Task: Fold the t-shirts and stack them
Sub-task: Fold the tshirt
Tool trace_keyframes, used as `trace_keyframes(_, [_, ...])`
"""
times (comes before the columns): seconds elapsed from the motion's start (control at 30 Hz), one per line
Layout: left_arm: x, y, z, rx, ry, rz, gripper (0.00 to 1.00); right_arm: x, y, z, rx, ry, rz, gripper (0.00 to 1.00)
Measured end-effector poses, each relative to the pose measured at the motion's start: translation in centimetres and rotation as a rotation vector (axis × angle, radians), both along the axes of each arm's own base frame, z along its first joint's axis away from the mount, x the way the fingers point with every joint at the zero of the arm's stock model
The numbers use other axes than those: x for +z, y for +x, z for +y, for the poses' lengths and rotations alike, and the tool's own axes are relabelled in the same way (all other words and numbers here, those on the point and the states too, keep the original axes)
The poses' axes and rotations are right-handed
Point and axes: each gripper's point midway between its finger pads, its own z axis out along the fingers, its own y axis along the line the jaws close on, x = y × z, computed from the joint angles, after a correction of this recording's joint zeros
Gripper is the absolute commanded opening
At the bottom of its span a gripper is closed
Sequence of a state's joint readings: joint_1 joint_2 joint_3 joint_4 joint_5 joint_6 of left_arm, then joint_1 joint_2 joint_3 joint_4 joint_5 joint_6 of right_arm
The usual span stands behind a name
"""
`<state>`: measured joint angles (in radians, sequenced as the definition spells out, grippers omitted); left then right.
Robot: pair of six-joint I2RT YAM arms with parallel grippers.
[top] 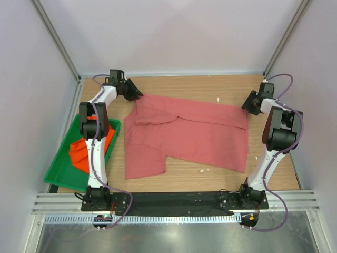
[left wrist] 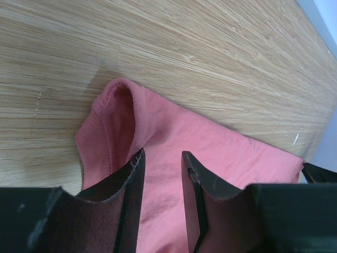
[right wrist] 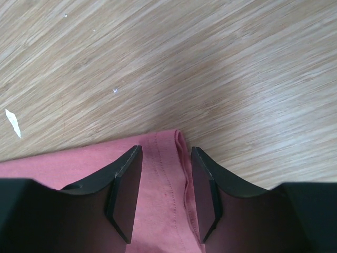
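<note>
You've got the pink t-shirt (top: 184,137) lying flat mid-table in the top view, dusty rose, plain and soft. It's partly folded over itself, with creases bunched toward its upper left and one flap hanging down at lower left, so the outline is uneven. Its long axis runs left to right across the frame, dipping a bit toward the right, with the top edge going from one gripper to the other. Your left gripper (left wrist: 160,158) sits at the shirt's upper left corner with its fingers a narrow gap apart, pink cloth showing between them and a rounded, curled-up bit of cloth just ahead. Your right gripper (right wrist: 164,153) is at the upper right corner, its fingers parted a bit wider and straddling the stitched hem right at the cloth's edge. You can't tell whether either one presses the fabric. The orange t-shirt (top: 79,152) is crumpled in the green tray (top: 58,176) at the left of the frame, well apart from the pink one and half hidden by the left arm (top: 95,137). There are small white scraps (top: 218,99) on the bare wooden table (top: 210,84) near the shirt's top and bottom edges, with nothing lying on the shirt itself
</note>
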<state>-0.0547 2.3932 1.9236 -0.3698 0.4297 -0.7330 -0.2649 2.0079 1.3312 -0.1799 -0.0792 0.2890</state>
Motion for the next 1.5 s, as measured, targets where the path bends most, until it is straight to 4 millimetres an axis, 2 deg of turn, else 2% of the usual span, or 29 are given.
trace_keyframes(0.73, [-0.6,0.9,1.9,0.07,0.082,-0.015,0.39,-0.2,0.3,0.3,0.011,0.021,-0.002,0.44])
trace_keyframes(1.13, [-0.7,1.0,2.1,0.069,0.072,-0.011,0.36,-0.3,0.2,0.2,0.009,0.016,0.007,0.43])
trace_keyframes(1.27, [-0.7,1.0,2.1,0.069,0.073,-0.012,0.34,-0.3,0.2,0.3,0.009,0.017,0.007,0.36])
trace_keyframes(1.43, [-1.0,1.1,2.0,0.067,0.068,-0.012,0.24,0.3,0.7,0.2,0.009,0.018,-0.004,0.34])
trace_keyframes(1.5, [-1.2,1.4,1.9,0.066,0.059,-0.011,0.16,0.6,1.2,0.1,0.009,0.018,-0.015,0.29])
